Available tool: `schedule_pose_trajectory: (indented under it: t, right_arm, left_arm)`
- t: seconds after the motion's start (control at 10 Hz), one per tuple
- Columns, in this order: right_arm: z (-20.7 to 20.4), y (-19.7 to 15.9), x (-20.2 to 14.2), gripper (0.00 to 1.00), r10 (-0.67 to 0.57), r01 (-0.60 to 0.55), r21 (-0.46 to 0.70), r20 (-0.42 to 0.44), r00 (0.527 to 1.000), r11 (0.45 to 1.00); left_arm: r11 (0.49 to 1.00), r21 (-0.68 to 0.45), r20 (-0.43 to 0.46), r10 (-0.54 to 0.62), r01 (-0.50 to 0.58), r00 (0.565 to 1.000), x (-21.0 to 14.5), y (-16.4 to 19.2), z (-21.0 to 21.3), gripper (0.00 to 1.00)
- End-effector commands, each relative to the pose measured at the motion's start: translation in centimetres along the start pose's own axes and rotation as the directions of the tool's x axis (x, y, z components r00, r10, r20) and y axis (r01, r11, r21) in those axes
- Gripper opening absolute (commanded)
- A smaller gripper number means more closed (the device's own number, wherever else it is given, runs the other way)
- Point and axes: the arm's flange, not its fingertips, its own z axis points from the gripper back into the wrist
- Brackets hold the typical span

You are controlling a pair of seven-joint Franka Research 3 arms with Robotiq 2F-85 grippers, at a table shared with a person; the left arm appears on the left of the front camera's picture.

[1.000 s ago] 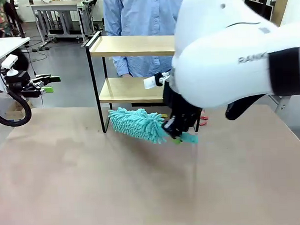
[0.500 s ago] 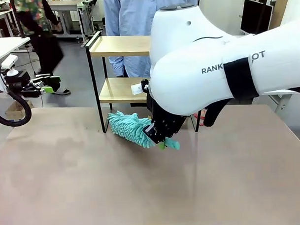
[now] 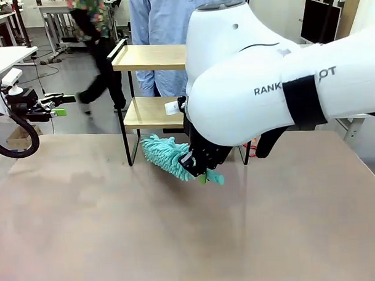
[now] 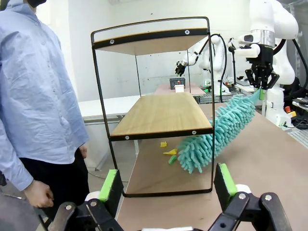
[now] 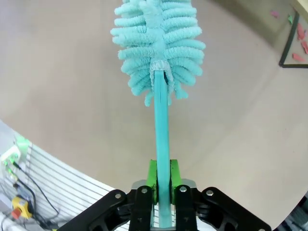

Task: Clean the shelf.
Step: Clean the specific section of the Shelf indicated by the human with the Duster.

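Note:
The shelf (image 3: 152, 58) is a two-tier rack of light wooden boards in a thin black frame, standing at the table's far edge; its lower board (image 4: 163, 115) is bare. A teal fluffy duster (image 3: 166, 155) slants down in front of the shelf, its head (image 4: 211, 139) low by the lower board's front edge. My right gripper (image 3: 204, 172) is shut on the duster's flat teal handle (image 5: 161, 130). The left gripper (image 3: 58, 105) hangs open and holds nothing, off the table's left side. Seen from the left wrist, its green pads (image 4: 108, 185) point at the shelf.
Small yellow and green scraps (image 4: 168, 152) lie on the table under the shelf, and red ones (image 5: 299, 32) near a frame leg. A person in a blue shirt (image 3: 165, 18) stands behind the shelf. Someone else (image 3: 95, 45) walks past farther back. A white table (image 3: 3, 57) stands at the left.
My right arm swung left with the duster, then shifted slightly; the duster head stays by the shelf's lower front. A person in the background walked from left to right. The left arm is still.

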Motion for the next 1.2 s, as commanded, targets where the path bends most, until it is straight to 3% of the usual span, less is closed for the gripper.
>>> schedule_pose_trajectory:
  t: [0.0,0.2,0.6,1.1]
  right_arm:
    - [-1.0,3.2,2.4,0.13,-0.167,0.170,-0.063,0.060,0.984,0.983]
    - [-1.9,6.3,3.2,0.13,-0.232,0.243,-0.056,0.154,0.960,0.968]
    - [-5.5,9.0,7.5,0.13,-0.335,0.349,-0.018,0.237,0.912,0.937]
    - [-8.0,9.6,11.5,0.13,-0.390,0.397,0.031,0.262,0.883,0.918]
  left_arm:
    - [1.000,0.006,0.002,-0.015,0.015,1.000,0.4,-0.2,-0.2,1.00]
    - [1.000,0.006,0.002,-0.015,0.015,1.000,0.4,-0.2,-0.2,1.00]
    - [1.000,0.006,0.002,-0.015,0.015,1.000,0.4,-0.2,-0.2,1.00]
    - [1.000,0.006,0.002,-0.015,0.015,1.000,0.4,-0.2,-0.2,1.00]
